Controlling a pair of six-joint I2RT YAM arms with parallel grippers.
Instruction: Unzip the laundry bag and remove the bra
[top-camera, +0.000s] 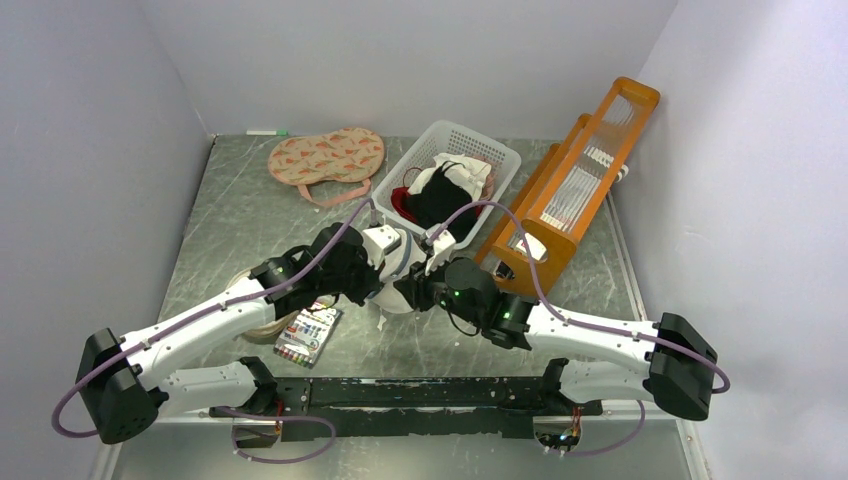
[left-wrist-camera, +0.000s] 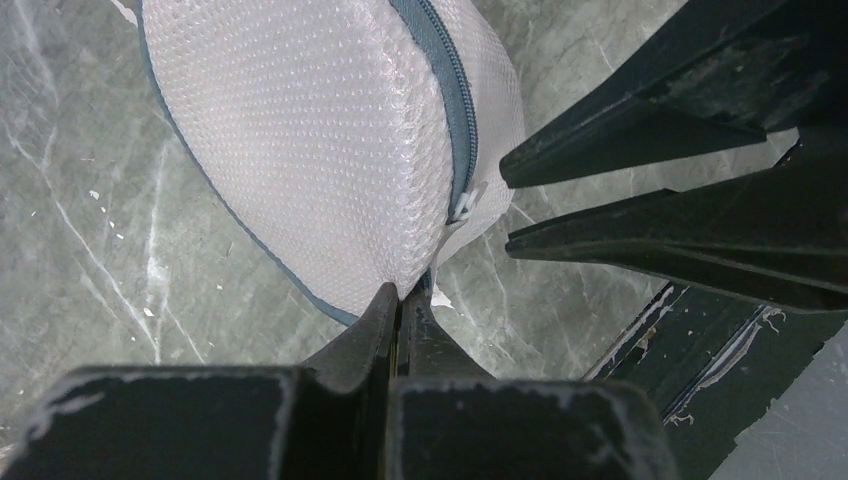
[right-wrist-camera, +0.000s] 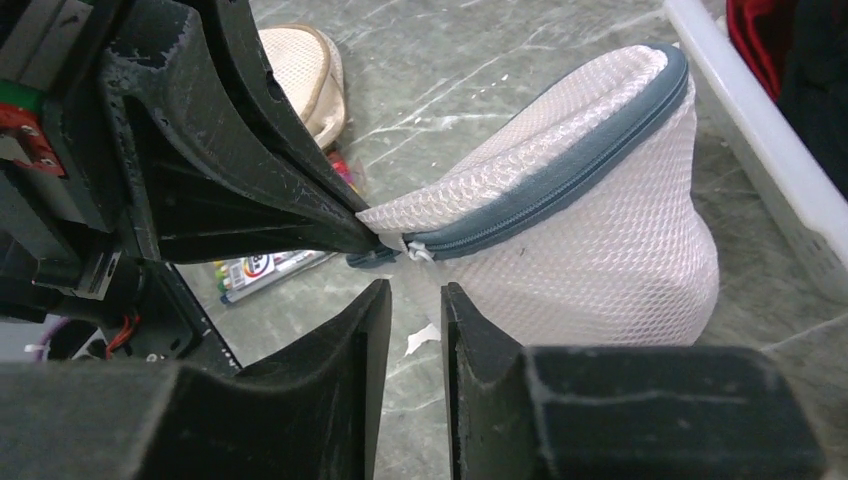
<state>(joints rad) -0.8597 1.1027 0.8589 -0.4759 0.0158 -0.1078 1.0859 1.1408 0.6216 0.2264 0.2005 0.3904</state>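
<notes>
The laundry bag (left-wrist-camera: 300, 150), white mesh with a grey-blue zipper rim (right-wrist-camera: 560, 185), is lifted at one edge above the table. My left gripper (left-wrist-camera: 405, 295) is shut on the bag's edge, just beside the end of the zipper. The small white zipper pull (right-wrist-camera: 418, 250) hangs right next to that pinch. My right gripper (right-wrist-camera: 415, 290) sits just below the pull, open by a narrow gap with nothing between its fingers. In the left wrist view the right gripper's fingers (left-wrist-camera: 620, 140) point at the pull (left-wrist-camera: 465, 205). The zipper looks closed. The bra is hidden.
A white basket (top-camera: 505, 155) of black, white and red garments stands behind the bag, close to it. An orange wooden frame (top-camera: 575, 190) leans at the right. A watermelon-print pouch (top-camera: 325, 158) lies at the back. A marker pack (top-camera: 308, 335) and a beige mesh pouch lie at the left.
</notes>
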